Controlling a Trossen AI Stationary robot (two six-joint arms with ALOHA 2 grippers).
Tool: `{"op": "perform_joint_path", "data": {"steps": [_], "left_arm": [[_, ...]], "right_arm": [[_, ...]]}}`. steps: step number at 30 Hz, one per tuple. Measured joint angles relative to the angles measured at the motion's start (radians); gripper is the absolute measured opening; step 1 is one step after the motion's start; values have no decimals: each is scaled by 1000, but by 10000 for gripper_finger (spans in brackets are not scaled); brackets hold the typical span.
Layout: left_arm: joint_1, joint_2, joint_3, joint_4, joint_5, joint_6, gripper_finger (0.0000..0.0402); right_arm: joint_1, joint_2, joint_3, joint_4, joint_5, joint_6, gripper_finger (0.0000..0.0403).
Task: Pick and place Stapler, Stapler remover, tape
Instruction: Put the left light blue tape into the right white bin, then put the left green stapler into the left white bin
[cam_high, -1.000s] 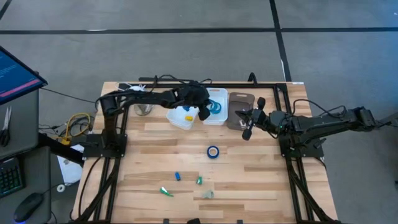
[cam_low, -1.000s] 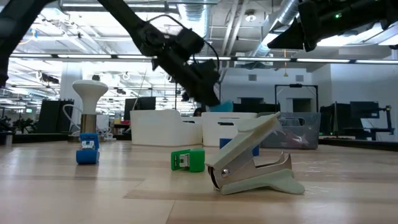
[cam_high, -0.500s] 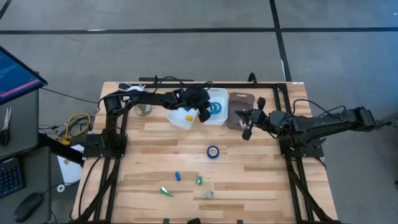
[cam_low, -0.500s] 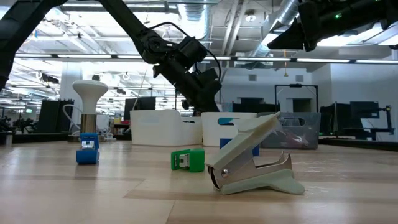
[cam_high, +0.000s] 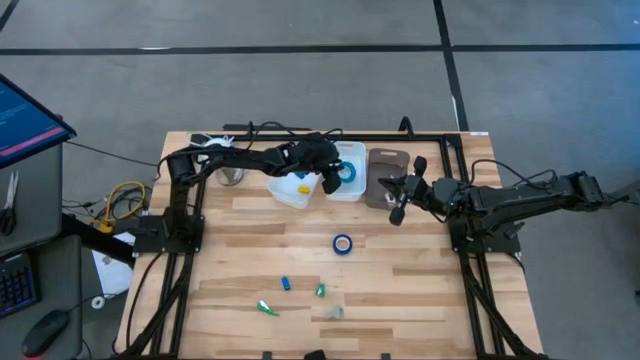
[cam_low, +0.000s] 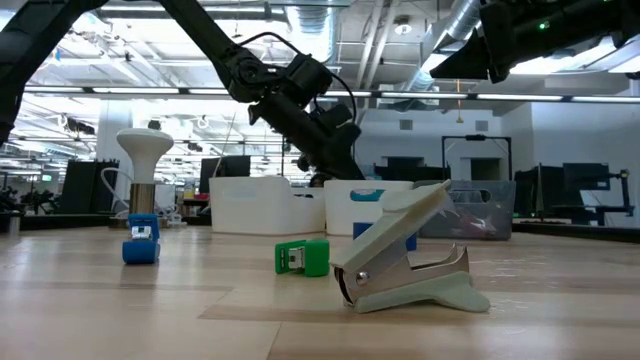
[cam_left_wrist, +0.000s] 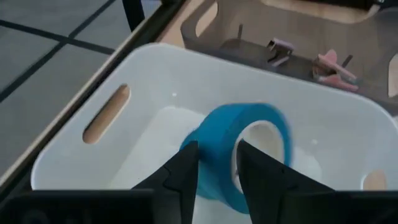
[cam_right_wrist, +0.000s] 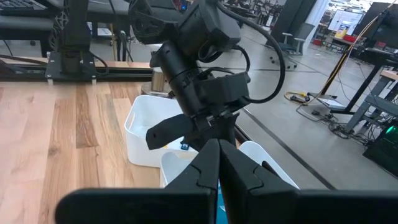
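High view: left gripper (cam_high: 328, 182) positioned at 12 o'clock from the table centre, above the white bin (cam_high: 352, 152) on the far edge. Reached out there to bring its load over the drop point.

Left wrist view: fingers opening around the band of a blue tape roll (cam_left_wrist: 217, 124), one finger (cam_left_wrist: 186, 168) outside the ring and the other apparently at the pale core. Roll let go, ring facing up, inside the bin walls; contact with the bin floor not discernible. Grip was on the band rather than across the full ring, judged the better fit for a narrow finger span.

Step in hand, judged: placing the tape. Fingers opening only now that the roll is low in the bin, otherwise expect rolling or bouncing against the wall.

Second tape roll (cam_high: 343, 243) lying flat on the table just right of centre, well apart from both arms. Stapler remover (cam_low: 410, 255) resting at 6 o'clock, with a green mini stapler (cam_low: 303, 257) just beside it and a blue one (cam_low: 141, 240) farther off. All three outside the bins, so most of the task judged not yet done.

Right gripper (cam_high: 400, 192) waiting at 2 o'clock beside the grey tray (cam_high: 385, 160), fingers pressed together on nothing, clear of the left arm's working space.
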Motion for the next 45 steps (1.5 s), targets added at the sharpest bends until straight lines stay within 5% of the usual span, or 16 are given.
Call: {"op": "perform_joint_path", "data": {"steps": [12, 21, 26, 33, 39, 45], "left_arm": [[0, -14, -2, 6, 0, -2, 117], [-52, -217, -18, -142, -2, -1, 41], [-153, -410, -124, -245, -56, 7, 4], [-367, -678, -270, -447, -328, 7, 2], [-529, -815, -359, -587, -333, -123, 2], [-646, -792, -413, -658, -333, -211, 2]], "right_arm": [[0, 0, 0, 0, 0, -4, 0], [22, 0, 0, -1, 0, -16, 0], [45, -3, 0, -1, 0, -53, 0], [47, -3, 0, 0, 0, -53, 0], [47, -3, 0, 1, 0, -53, 0], [47, -3, 0, 1, 0, -52, 0]]}}
